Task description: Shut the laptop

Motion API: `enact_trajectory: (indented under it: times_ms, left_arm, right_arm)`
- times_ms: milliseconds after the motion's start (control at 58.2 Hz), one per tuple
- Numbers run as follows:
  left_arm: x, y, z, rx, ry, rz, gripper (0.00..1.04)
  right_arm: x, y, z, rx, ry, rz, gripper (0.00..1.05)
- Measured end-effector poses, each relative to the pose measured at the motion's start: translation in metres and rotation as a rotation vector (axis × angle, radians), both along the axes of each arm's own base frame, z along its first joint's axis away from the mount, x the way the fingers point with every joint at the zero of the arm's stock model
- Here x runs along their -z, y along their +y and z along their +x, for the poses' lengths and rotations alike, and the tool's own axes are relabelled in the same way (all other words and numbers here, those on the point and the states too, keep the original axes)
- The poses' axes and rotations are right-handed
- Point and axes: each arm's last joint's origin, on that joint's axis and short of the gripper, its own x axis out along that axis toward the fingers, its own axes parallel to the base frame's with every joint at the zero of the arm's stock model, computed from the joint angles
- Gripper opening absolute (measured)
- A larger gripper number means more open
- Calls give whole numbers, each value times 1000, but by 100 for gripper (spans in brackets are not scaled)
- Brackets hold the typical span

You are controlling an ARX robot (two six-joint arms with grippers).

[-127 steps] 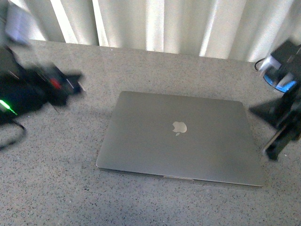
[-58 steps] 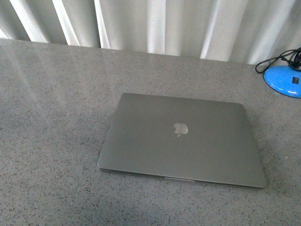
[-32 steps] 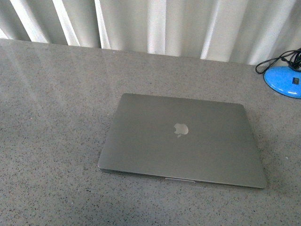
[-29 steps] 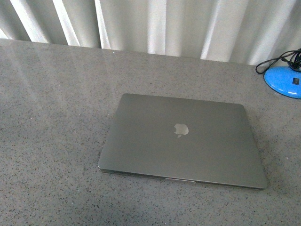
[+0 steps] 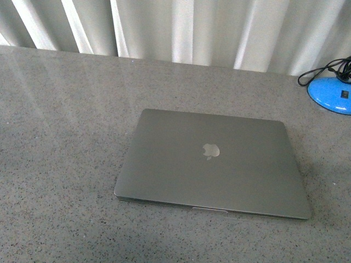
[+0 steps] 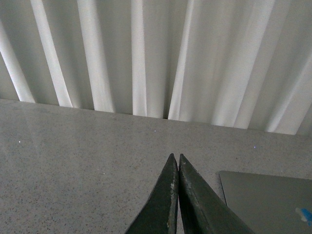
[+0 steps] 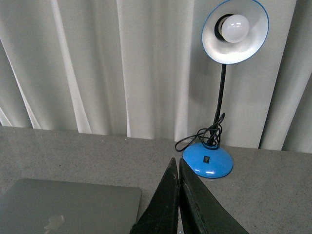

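The space-grey laptop [image 5: 211,163] lies flat on the speckled grey table [image 5: 60,137], lid down, apple logo facing up. No arm shows in the front view. In the left wrist view my left gripper [image 6: 175,157] is shut with nothing in it, held off the table, and a corner of the laptop [image 6: 268,202] lies beside it. My right gripper [image 7: 175,161] is likewise shut and empty. The laptop [image 7: 68,207] lies to one side of it, apart from its fingers.
A blue desk lamp [image 7: 217,92] with a white bulb stands on its round base [image 5: 330,93] at the table's back right, its black cord coiled beside it. Pale pleated curtains [image 5: 181,27] hang behind the table's far edge.
Both arms showed blurred at the table's sides 2.2 s ago and have since left the front view. The laptop has stayed flat and shut throughout.
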Motion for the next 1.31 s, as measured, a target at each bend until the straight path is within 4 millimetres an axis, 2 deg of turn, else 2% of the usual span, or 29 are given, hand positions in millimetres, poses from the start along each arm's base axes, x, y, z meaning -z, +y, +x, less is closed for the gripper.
enact_trajectory:
  times_ms: [258, 412, 687, 721, 773, 1185, 1219, 1254, 1305]
  left_arm:
    - [1, 0, -4, 0, 1, 0, 4]
    - [3, 0, -15, 1, 8, 0, 4]
    - [3, 0, -15, 0, 7, 0, 4]
    - [3, 0, -15, 0, 7, 0, 9]
    - [3, 0, -15, 0, 7, 0, 17]
    - [3, 0, -15, 0, 7, 0, 94]
    - [3, 0, -15, 0, 7, 0, 99]
    - [3, 0, -15, 0, 7, 2, 99]
    - [3, 0, -15, 0, 7, 2, 97]
  right_arm:
    - [0, 0, -4, 0, 0, 1, 1]
    - [6, 0, -13, 0, 37, 2, 1]
    - [3, 0, -17, 0, 6, 2, 1]
    - [3, 0, -17, 0, 6, 2, 1]
    - [3, 0, -17, 0, 6, 2, 7]
    - [3, 0, -17, 0, 6, 2, 83]
    - [3, 0, -17, 0, 6, 2, 88]
    - [3, 0, -17, 0, 6, 2, 95]
    - [3, 0, -17, 0, 6, 2, 96]
